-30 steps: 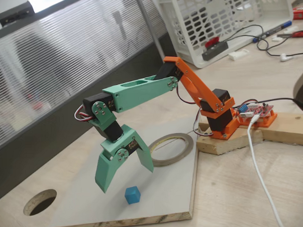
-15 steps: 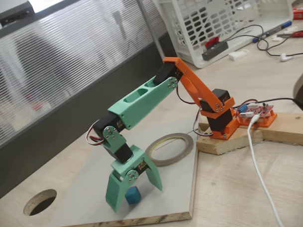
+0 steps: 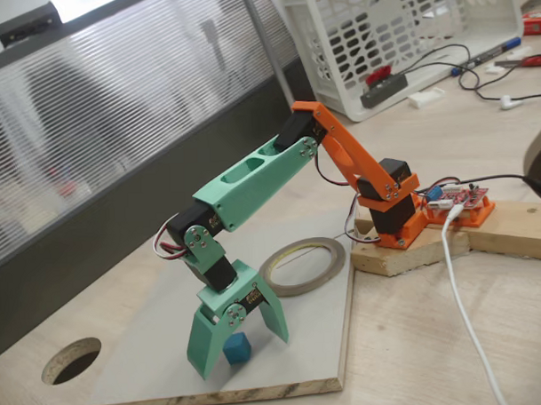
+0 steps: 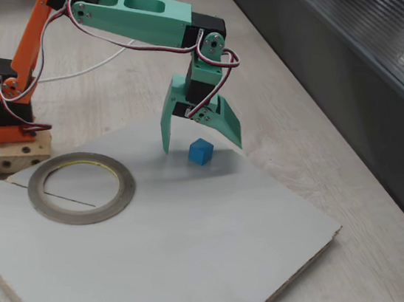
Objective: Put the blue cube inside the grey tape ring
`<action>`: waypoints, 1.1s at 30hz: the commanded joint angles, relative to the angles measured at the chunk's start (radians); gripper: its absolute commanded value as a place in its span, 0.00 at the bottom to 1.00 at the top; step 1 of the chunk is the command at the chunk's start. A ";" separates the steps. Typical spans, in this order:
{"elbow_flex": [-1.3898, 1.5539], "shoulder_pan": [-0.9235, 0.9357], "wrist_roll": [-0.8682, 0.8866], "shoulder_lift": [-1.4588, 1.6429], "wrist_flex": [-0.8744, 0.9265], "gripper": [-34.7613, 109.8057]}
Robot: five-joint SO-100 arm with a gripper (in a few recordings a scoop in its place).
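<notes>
Here, in a fixed view, the green gripper (image 3: 238, 348) stands spread, its fingers straddling the blue cube (image 3: 236, 348) without pinching it, on the pale grey board (image 3: 320, 343). The grey tape ring (image 3: 302, 264) lies flat at about one o'clock from the cube, well apart. A round hole (image 3: 72, 360) shows in the wooden table (image 3: 417, 331) at nine o'clock, a white basket (image 3: 398, 34) behind.

In another fixed view, the gripper (image 4: 201, 145) hangs over the cube (image 4: 200, 151), the ring (image 4: 81, 187) at eight o'clock of it, beside the wooden block (image 4: 4, 151).
</notes>
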 commanded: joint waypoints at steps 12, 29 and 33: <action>-0.066 -0.011 0.003 -0.051 0.054 0.90; -0.227 -0.008 0.003 -0.132 0.141 0.82; -0.238 -0.008 0.008 -0.132 0.158 0.74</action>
